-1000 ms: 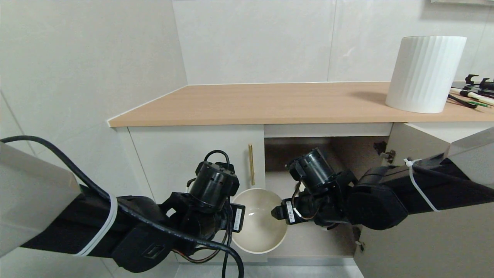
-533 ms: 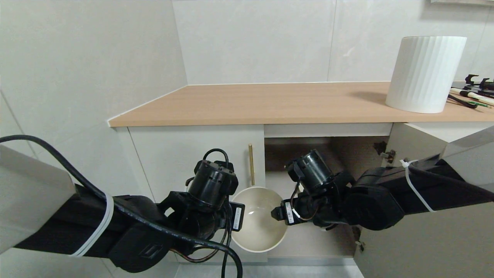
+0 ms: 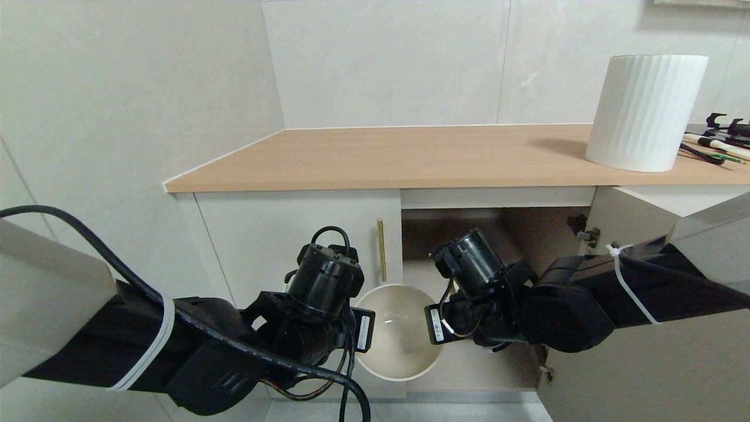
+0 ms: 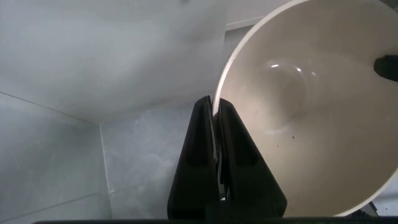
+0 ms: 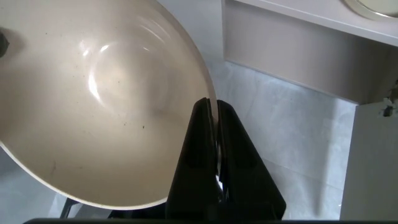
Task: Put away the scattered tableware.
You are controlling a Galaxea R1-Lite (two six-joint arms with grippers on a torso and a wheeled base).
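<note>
A cream bowl point(image 3: 398, 343) hangs in the air in front of the open cabinet, held between both arms. My left gripper point(image 3: 358, 332) is shut on the bowl's left rim; in the left wrist view its fingers point(image 4: 202, 134) pinch the rim of the bowl point(image 4: 298, 99). On the opposite rim my right gripper point(image 3: 435, 324) is shut too, and the right wrist view shows its fingers point(image 5: 200, 130) clamped on the edge of the bowl point(image 5: 106, 93). The bowl's inside is bare.
The cabinet opening point(image 3: 498, 234) lies under a wooden counter point(image 3: 381, 155), with its door point(image 3: 644, 363) swung out at the right. The left door carries a brass handle point(image 3: 381, 249). A white ribbed container point(image 3: 644, 111) and several utensils point(image 3: 718, 143) sit on the counter. A pale dish rim point(image 5: 373, 6) rests on the cabinet shelf.
The right gripper has closed from fully open onto the rim. The bowl has shifted a touch to the right and up. The left arm barely moved.
</note>
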